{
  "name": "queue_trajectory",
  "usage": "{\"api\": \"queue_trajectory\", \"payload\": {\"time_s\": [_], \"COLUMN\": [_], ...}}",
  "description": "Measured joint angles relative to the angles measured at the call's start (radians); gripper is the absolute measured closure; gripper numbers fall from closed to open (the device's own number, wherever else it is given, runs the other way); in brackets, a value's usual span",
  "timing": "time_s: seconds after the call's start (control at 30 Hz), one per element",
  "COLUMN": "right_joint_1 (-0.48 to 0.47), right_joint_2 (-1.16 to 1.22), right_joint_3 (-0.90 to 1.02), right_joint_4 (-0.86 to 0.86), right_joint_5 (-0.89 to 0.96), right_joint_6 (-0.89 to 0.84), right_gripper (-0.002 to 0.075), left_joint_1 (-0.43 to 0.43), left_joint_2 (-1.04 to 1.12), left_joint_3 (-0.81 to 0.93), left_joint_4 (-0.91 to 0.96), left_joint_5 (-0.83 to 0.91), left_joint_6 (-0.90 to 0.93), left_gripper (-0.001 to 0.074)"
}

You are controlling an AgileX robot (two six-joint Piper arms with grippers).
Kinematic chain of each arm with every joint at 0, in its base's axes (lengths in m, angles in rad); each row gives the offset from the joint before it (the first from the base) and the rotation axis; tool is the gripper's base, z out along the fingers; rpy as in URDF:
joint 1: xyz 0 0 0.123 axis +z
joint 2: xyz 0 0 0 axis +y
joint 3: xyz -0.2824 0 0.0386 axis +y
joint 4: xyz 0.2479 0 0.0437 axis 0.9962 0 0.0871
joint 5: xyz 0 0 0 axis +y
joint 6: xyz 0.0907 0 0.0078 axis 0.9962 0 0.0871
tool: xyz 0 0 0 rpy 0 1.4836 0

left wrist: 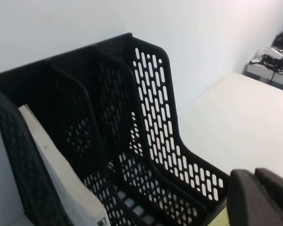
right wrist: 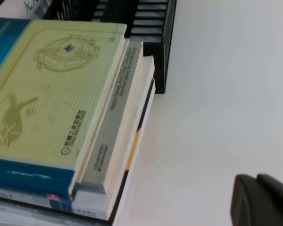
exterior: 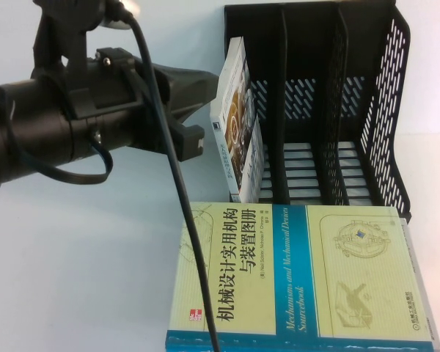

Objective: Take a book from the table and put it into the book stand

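High view: the book (exterior: 238, 121) stands upright in the leftmost slot of the book stand (exterior: 385, 110). The left end effector (exterior: 194, 110) sits just beside the book's left face, fingers closed, holding nothing. Only the right wrist view reveals the stack beneath the yellow-green book (right wrist: 47, 89) on the surface (right wrist: 226, 94), and the right end effector (right wrist: 262, 202), aperture indeterminate.

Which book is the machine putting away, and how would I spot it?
Find the black book stand at the back of the white table. In its leftmost slot, beside the left gripper, stands the book, upright and slightly tilted; the right gripper hangs off to the right. It has a white cover with dark artwork, unlike the larger yellow-green book lying flat in front.
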Motion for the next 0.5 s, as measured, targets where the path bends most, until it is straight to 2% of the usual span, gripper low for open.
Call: {"api": "queue_trajectory", "payload": {"time_s": [0.27,0.5], "right_joint_1": [0.000,0.000], "right_joint_2": [0.000,0.000], "right_joint_3": [0.000,0.000], "right_joint_4": [0.003,0.004], "right_joint_5": [0.000,0.000], "right_joint_6": [0.000,0.000], "right_gripper": [0.0728,0.0728], "left_joint_1": [0.000,0.000], "left_joint_2": [-0.027,-0.261], "left_joint_3": [0.002,0.056], "left_joint_4": [-0.011,0.037], "left_joint_5": [-0.004,-0.138], "left_joint_6": [0.002,0.073], "left_gripper": [0.0734,0.0735]}}
